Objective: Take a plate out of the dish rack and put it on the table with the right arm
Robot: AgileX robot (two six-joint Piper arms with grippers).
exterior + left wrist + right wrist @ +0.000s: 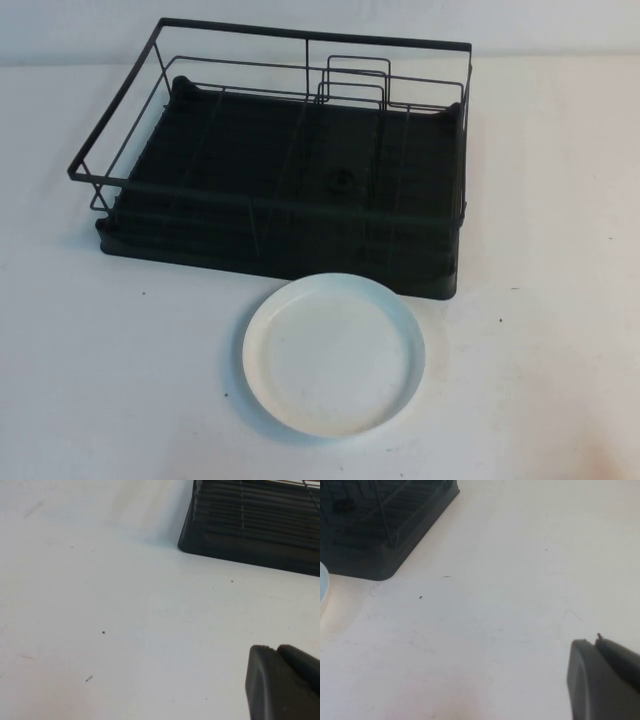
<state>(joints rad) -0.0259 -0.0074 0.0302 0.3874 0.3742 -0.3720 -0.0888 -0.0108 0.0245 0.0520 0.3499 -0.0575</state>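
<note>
The white plate lies flat on the white table, just in front of the dish rack. The black wire rack on its ribbed tray holds no plate that I can see. Neither arm shows in the high view. My left gripper is shut and empty over bare table, with a corner of the rack's tray ahead of it. My right gripper is shut and empty over bare table. A corner of the rack and a sliver of the plate's rim show in its view.
Small dark specks dot the table. Open white surface lies left, right and in front of the rack and plate.
</note>
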